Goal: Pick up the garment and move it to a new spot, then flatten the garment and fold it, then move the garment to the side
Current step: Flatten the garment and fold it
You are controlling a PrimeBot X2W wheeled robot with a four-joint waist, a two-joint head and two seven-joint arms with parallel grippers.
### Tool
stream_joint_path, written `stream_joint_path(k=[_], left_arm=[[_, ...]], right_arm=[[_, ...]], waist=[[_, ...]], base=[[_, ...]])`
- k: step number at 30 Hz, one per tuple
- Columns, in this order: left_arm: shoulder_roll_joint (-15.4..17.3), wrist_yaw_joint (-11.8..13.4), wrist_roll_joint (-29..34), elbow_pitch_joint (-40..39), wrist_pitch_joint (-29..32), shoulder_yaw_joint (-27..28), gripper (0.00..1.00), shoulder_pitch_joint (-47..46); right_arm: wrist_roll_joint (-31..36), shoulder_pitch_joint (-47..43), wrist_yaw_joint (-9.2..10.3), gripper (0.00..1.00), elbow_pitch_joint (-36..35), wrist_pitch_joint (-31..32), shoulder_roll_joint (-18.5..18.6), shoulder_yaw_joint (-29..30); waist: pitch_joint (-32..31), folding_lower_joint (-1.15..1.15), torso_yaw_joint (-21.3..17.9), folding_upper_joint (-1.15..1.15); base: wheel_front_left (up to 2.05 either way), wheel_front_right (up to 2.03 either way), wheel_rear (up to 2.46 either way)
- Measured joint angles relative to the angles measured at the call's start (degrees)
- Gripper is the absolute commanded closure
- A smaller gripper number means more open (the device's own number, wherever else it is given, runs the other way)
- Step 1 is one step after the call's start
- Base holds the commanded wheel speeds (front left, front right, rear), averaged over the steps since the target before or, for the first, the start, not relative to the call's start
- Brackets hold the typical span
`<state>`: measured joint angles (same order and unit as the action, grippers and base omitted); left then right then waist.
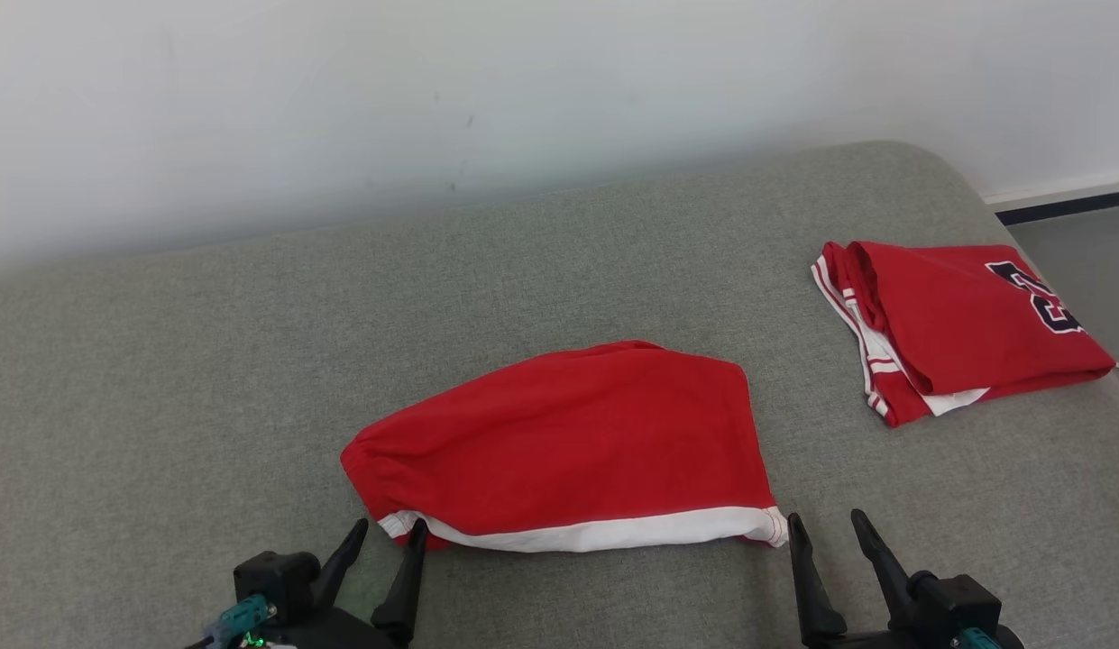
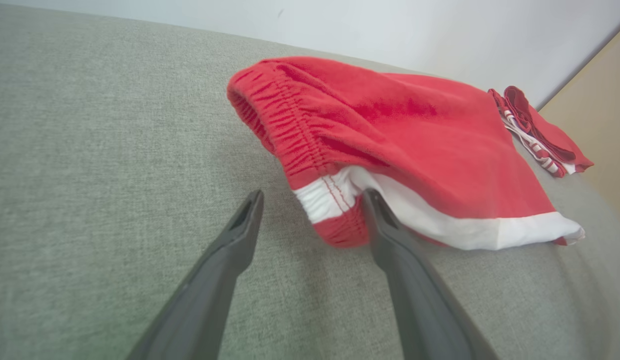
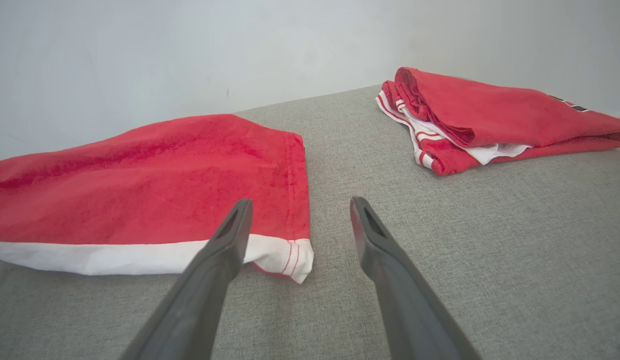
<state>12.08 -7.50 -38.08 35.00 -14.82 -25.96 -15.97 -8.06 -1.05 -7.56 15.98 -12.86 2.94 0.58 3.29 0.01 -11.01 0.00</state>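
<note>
L gripper (image 1: 389,527) & R gripper (image 1: 825,518): jaws open at lower-frame hem corners of shorts (image 1: 577,433), likely pre-grasp for side move.

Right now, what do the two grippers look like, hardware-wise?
Left gripper and right gripper: two long, tapering dark fingers each, on blocky black bases. Teal connector and green light at the left base; teal fitting at the right.
</note>
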Motion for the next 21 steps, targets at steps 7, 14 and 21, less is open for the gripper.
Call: stream_joint_path(k=[7,14,21], left_arm=[[1.2,0.0,-1.9,0.5,-0.1,-2.7,0.22,-1.5],[1.9,0.0,-4.4,0.4,-0.2,-4.6,1.00,-3.5],[2.6,0.0,-4.3,-1.4,-0.2,-5.4,1.00,-3.1]], right_arm=[[0.0,0.3,0.00,0.00,0.1,-0.2,0.0,-0.6],[0.0,0.6,0.00,0.00,-0.3,-0.3,0.0,-0.2],[0.4,0.5,0.00,0.00,0.8,4.1,0.0,-0.7]], waist=[[0.3,-0.01,-0.1,0.00],[1.6,-0.01,-0.4,0.00],[2.2,-0.01,0.3,0.00]], base=[[0.00,0.00,0.00],[0.00,0.00,0.00],[0.00,0.00,0.00]])
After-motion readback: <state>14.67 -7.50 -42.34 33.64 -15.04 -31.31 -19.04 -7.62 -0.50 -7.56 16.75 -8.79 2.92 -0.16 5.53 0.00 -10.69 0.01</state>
